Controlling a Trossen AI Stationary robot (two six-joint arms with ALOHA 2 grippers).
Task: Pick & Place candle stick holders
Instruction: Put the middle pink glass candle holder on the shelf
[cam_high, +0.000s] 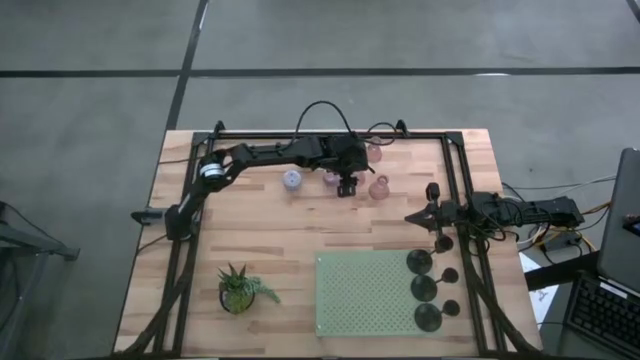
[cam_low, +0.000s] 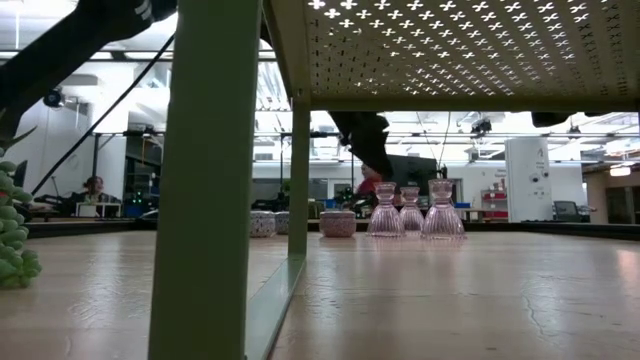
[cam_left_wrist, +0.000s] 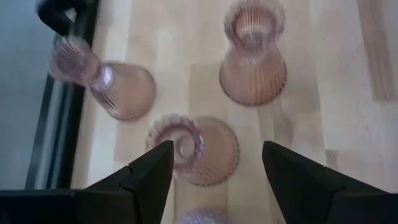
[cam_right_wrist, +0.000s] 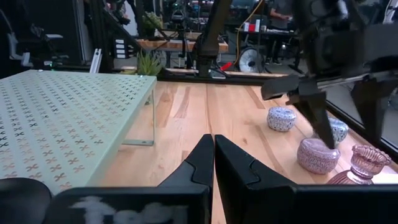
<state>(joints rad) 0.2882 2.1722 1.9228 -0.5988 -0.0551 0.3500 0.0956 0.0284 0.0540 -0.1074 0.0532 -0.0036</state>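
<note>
Three pink bell-shaped holders stand upright on the table near its far edge. My left gripper is open above them, its fingers on either side of the nearest pink holder, pointing down, with no touch showing. Short lilac holders stand beside them. Several black round-based holders stand on the right part of a pale green perforated rack. My right gripper is shut and empty, right of centre.
A small green potted plant stands at the near left. One black holder stands on the rack close to my right arm. The black frame rails run along the table's far and right sides. Bare wood lies in the middle.
</note>
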